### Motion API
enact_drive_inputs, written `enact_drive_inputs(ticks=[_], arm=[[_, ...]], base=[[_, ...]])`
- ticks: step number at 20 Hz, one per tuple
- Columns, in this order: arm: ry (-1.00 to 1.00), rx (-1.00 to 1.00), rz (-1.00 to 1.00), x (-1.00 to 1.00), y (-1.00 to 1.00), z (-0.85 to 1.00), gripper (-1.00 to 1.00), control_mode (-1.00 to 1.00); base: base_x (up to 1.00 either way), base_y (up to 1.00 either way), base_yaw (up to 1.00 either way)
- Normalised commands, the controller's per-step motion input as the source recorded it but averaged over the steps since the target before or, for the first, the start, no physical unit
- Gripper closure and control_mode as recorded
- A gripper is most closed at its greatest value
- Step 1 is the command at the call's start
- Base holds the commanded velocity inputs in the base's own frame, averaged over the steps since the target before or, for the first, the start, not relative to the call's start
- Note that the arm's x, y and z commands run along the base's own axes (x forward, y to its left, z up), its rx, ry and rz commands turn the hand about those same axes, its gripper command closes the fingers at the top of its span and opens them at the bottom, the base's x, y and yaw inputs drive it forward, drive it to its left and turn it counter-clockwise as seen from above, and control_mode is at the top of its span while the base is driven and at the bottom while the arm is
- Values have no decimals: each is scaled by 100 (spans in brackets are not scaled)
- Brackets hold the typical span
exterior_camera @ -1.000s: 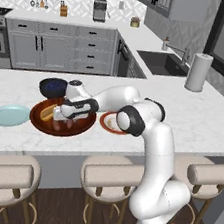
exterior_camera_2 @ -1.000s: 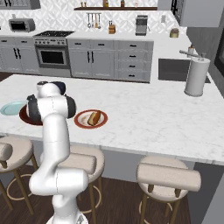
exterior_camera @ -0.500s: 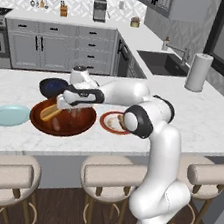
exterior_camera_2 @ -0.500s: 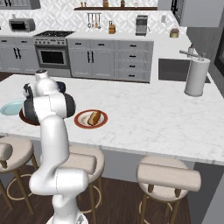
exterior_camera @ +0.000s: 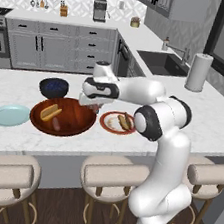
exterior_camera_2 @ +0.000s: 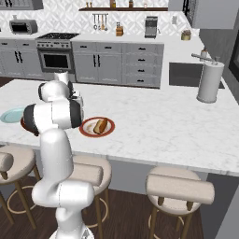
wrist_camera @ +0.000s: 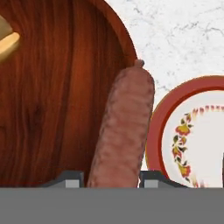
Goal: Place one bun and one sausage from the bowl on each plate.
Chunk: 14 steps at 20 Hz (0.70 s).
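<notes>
Claw (wrist_camera: 111, 181) clamped on a sausage (wrist_camera: 123, 127), one dark fingertip (wrist_camera: 69, 178) on either side of it, hanging over the right rim of the wooden bowl (exterior_camera: 75, 118), between bowl and red-rimmed plate (exterior_camera: 111, 124). Seen from the hand camera with the sausage running up between the tips, its far end over the marble just past the bowl's edge, the plate's rim close beside it.

On the red-rimmed plate, near the front edge of the tabletop (exterior_camera: 130, 142): a bun (exterior_camera: 122, 120) only, no sausage yet. Judged as the plate still being served.

On the pale blue plate (exterior_camera: 8, 114), toward the left end of the tabletop, beside the bowl's left rim: nothing visible. Judged as not yet served.

Left in the bowl: one bun (exterior_camera: 50, 112) on the left half, with a small reddish piece just beside it, too small to name with confidence. Behind the bowl, touching or nearly touching its far rim, a dark blue bowl (exterior_camera: 54, 86), no part of the job.

Roughly halfway along, by this reading. Left to do: carry the held sausage to the red-rimmed plate, set it down, then fetch the remaining bun and a sausage and lay them on the blue plate.
</notes>
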Motion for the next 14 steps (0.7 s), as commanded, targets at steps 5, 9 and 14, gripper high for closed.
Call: enact_drive_inputs(ticks=[5, 9, 14], arm=[[0, 0, 7, 12, -100, 12, 100, -100], [0, 0, 8, 4, -90, -1, 100, -100], [0, -1, 8, 0, -11, -41, 100, -100]], base=[[0, 0, 0], [0, 0, 0], [0, 0, 0]])
